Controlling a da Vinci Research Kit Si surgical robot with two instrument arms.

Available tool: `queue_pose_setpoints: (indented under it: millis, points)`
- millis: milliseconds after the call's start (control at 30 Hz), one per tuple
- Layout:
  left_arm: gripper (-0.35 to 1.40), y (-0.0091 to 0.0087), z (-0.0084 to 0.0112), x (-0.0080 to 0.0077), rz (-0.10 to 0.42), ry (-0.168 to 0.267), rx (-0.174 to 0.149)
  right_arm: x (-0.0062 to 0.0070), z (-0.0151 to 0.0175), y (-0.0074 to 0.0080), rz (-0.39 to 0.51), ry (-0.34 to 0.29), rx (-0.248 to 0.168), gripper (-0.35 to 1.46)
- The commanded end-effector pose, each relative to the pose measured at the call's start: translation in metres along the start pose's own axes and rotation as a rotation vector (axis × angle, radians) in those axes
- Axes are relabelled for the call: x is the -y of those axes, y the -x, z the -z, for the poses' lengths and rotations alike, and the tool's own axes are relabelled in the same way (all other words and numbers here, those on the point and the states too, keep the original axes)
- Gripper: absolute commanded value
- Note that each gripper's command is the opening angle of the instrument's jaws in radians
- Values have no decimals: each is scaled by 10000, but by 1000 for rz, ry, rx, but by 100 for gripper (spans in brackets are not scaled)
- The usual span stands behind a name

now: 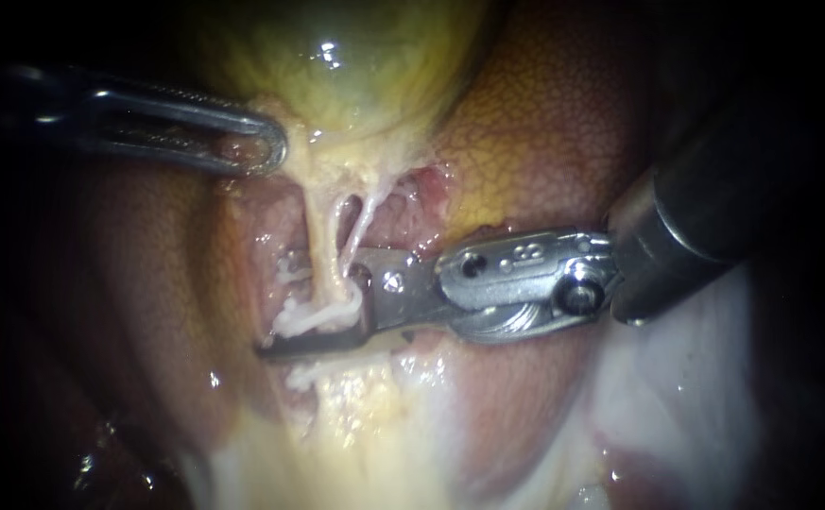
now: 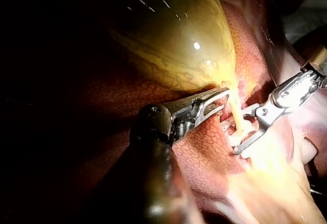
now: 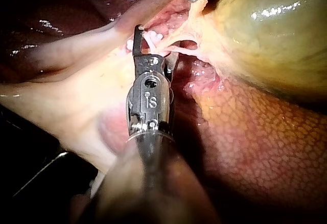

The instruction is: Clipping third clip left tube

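Below the yellow-green gallbladder [image 1: 355, 66] two pale tubes run down. The thicker left tube [image 1: 322, 236] passes between the jaws of my right instrument [image 1: 322, 312], which stand open around it, one above and one below. A whitish clip [image 1: 303, 319] sits on this tube close to the lower jaw. The thin right tube [image 1: 363, 215] lies just beside the upper jaw. My left instrument [image 1: 266, 146] is shut on tissue at the gallbladder's neck and holds it up. In the left wrist view the left instrument [image 2: 217, 100] grips the neck, with the right instrument [image 2: 239, 134] straddling the tube ahead of it.
Red-brown liver [image 1: 563, 123] surrounds the dissected bed on both sides. Pale fatty tissue [image 1: 355, 406] spreads under the right instrument's jaws. In the right wrist view the gallbladder [image 3: 276, 25] bulges beside my right instrument [image 3: 153, 45].
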Motion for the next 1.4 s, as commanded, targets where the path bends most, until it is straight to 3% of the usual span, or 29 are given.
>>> queue_pose_setpoints:
  millis: [33,333,867,1133,1400]
  points:
    - [-35,0,0,1,0,-2,-1,0,0,0,0,0,0,42]
    - [-35,0,2,0,0,-3,-1,-1,7,1,0,3,0,42]
    - [-35,-1,8,-1,-1,-7,-3,-23,68,11,-9,19,-1,43]
    - [-35,-1,9,-1,-1,-7,-3,-27,87,11,-11,12,-10,44]
    - [-35,-2,10,-2,-2,-7,-3,-33,110,5,-15,-42,-31,44]
